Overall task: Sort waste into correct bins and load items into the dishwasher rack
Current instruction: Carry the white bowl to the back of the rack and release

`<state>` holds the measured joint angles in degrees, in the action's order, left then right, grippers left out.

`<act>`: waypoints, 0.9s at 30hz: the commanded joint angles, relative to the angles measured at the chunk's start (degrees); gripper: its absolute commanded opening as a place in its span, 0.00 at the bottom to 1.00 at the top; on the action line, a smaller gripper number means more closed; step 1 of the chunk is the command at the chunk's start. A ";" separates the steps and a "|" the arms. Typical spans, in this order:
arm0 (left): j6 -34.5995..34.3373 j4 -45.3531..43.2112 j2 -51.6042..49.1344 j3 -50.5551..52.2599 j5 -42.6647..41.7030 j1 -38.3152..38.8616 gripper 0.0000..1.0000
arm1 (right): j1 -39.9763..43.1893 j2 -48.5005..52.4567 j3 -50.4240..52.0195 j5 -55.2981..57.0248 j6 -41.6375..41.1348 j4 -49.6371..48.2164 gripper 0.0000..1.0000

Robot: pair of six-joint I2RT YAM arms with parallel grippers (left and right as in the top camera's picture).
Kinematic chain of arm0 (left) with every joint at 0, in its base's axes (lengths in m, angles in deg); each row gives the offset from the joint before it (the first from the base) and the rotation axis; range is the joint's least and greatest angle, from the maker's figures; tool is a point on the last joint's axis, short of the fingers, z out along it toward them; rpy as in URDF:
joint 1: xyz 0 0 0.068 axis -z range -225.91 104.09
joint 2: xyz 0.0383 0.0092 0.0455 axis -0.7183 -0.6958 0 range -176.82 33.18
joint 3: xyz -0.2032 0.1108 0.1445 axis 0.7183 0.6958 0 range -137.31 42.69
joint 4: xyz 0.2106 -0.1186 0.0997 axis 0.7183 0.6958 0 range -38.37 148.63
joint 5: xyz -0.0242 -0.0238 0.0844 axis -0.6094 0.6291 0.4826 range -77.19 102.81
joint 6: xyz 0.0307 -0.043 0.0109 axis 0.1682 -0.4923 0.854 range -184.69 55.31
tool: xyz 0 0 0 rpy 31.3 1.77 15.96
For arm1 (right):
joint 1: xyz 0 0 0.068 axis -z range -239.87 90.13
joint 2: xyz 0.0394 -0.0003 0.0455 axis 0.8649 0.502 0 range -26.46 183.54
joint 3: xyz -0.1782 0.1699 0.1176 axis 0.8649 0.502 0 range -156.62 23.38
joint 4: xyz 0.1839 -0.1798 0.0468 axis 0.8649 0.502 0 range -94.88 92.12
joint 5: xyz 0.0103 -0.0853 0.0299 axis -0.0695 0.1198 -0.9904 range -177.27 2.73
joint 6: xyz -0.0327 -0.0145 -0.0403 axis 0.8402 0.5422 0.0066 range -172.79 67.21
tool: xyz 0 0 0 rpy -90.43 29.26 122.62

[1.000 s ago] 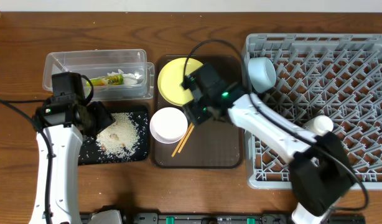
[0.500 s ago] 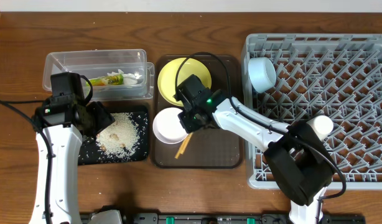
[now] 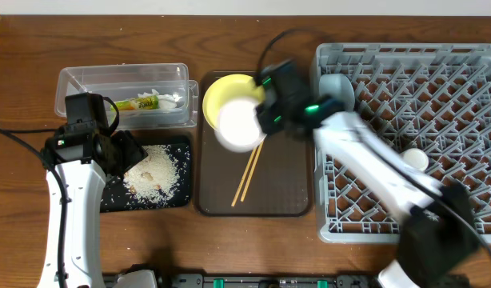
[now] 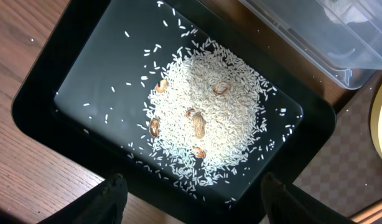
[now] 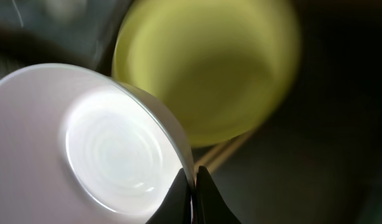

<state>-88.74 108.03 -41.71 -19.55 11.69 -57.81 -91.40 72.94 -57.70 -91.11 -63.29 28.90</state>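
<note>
My right gripper (image 3: 262,122) is shut on the rim of the white bowl (image 3: 237,125) and holds it tilted in the air above the yellow plate (image 3: 218,90). In the right wrist view the rim of the white bowl (image 5: 97,143) is pinched in the right gripper (image 5: 194,190), with the yellow plate (image 5: 209,68) beneath. The chopsticks (image 3: 249,173) lie on the brown tray (image 3: 285,192). A light blue bowl (image 3: 333,90) and a small cup (image 3: 413,159) sit in the grey rack (image 3: 437,88). My left gripper (image 4: 197,205) hangs open over the black tray (image 4: 85,68) of rice (image 4: 209,118).
The clear tub (image 3: 93,84) at the back left holds the yellow-green wrapper (image 3: 139,102) and white tissue (image 3: 170,97). A few brown nut-like bits (image 4: 198,124) lie in the rice. The tub, black tray, brown tray and rack stand close side by side.
The right gripper closed on the white bowl's rim and lifted it up and back over the yellow plate, uncovering the chopsticks. The left arm has not moved.
</note>
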 commanded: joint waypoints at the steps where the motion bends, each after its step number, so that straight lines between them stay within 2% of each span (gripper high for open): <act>1: -0.48 0.11 0.22 0.17 0.28 -0.20 0.72 | 4.98 -7.37 -1.86 11.61 6.19 0.20 0.01; 8: -0.50 -0.31 0.22 0.17 0.28 -0.20 0.72 | 15.87 -10.40 -1.84 37.44 28.96 -5.35 0.01; 14: -0.50 -0.85 0.22 0.17 0.26 -0.20 0.72 | 21.79 -6.67 -1.64 52.41 41.00 -14.51 0.01; 20: -0.50 -0.98 0.20 0.17 0.26 -0.20 0.72 | 25.27 0.85 -1.64 61.11 44.33 -18.21 0.01; 24: -0.50 -0.96 0.20 0.17 0.28 -0.20 0.72 | 26.25 6.43 -1.64 66.95 41.81 -19.43 0.01; 27: -0.50 -0.96 0.22 0.17 0.28 -0.20 0.72 | 25.92 9.38 -1.64 67.23 40.76 -19.71 0.01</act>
<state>-88.89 106.96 -41.71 -19.55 11.69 -57.81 -65.47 80.70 -59.36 -28.94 -21.72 9.62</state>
